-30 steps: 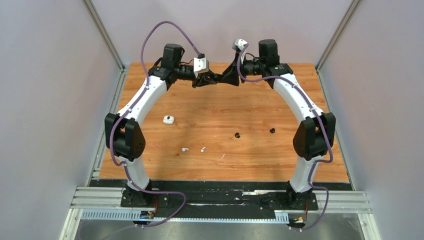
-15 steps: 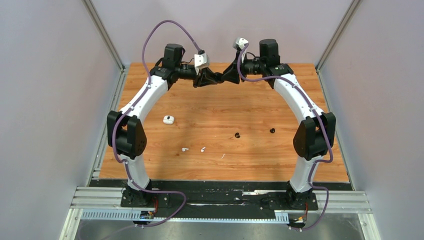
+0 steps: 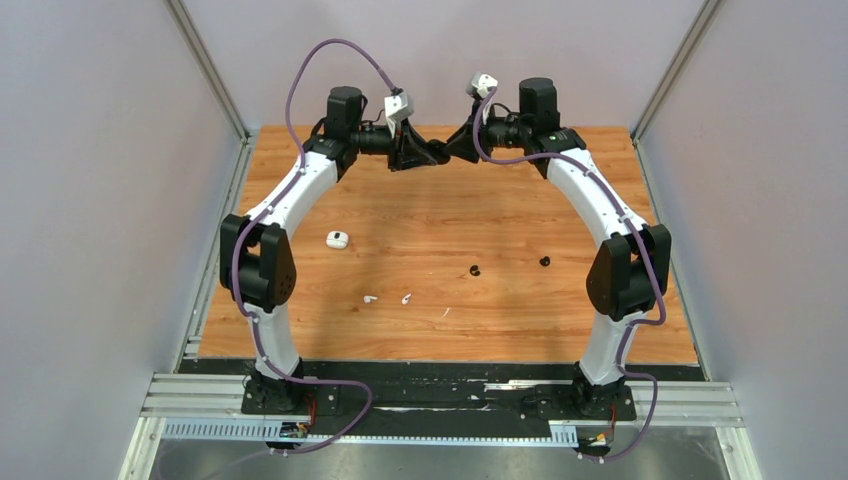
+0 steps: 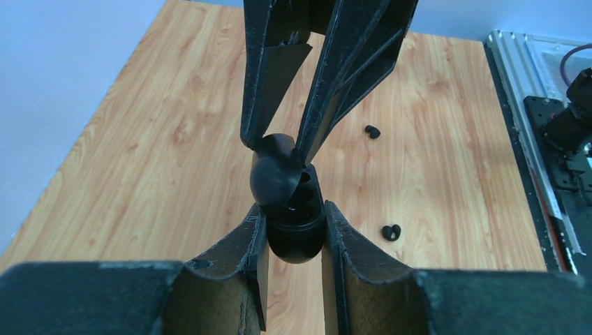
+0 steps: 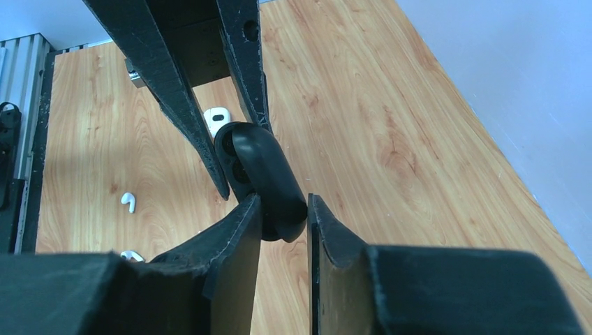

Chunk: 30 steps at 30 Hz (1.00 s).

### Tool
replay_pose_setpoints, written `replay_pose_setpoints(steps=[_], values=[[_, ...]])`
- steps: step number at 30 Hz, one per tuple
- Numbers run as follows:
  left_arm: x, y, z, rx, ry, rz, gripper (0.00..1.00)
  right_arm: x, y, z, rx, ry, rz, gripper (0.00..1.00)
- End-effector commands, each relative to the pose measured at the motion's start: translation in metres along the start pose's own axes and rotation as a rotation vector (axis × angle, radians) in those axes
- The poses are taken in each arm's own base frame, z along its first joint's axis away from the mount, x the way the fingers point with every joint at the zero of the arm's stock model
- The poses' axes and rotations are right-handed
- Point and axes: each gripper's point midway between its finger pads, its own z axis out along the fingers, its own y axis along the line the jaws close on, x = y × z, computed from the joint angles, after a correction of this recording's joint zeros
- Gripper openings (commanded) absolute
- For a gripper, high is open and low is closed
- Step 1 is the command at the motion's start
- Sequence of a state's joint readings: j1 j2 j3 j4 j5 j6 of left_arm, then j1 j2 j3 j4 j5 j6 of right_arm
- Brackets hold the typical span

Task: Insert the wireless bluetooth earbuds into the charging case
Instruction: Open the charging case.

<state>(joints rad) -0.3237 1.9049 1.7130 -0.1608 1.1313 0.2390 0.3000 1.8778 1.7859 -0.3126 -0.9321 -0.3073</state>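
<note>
Wood-grain table (image 3: 520,215) underneath, and your black charging case (image 4: 297,241) hangs in the air at the far edge. Your left gripper (image 4: 293,209) is clamped on its base, and your right gripper (image 5: 283,202) is pinching the hinged-open lid. The two white earbuds (image 3: 370,298) lie loose near the front edge, close together and well apart from the case. Expect them to be featherlight, rigid and glossy, so likely to squirt free. Nip gently across the stem with your fingertips only.

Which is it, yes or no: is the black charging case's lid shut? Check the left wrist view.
No, the lid of the black charging case stands hinged open, tilted off the body with the inside showing.
</note>
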Motion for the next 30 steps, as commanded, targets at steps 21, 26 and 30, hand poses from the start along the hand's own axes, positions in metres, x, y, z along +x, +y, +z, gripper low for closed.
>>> replay_pose_setpoints(steps=[21,26,30], values=[[-0.007,-0.01,0.004,0.101,-0.06,-0.095,0.0,-0.013,-0.028,-0.006,0.144,-0.019,-0.103,0.31],[-0.007,-0.007,0.003,0.092,-0.066,-0.101,0.0,-0.01,-0.019,-0.004,0.092,-0.022,-0.08,0.23],[-0.01,-0.002,0.002,0.078,-0.088,-0.111,0.0,-0.006,-0.011,-0.004,0.053,-0.017,-0.055,0.17]])
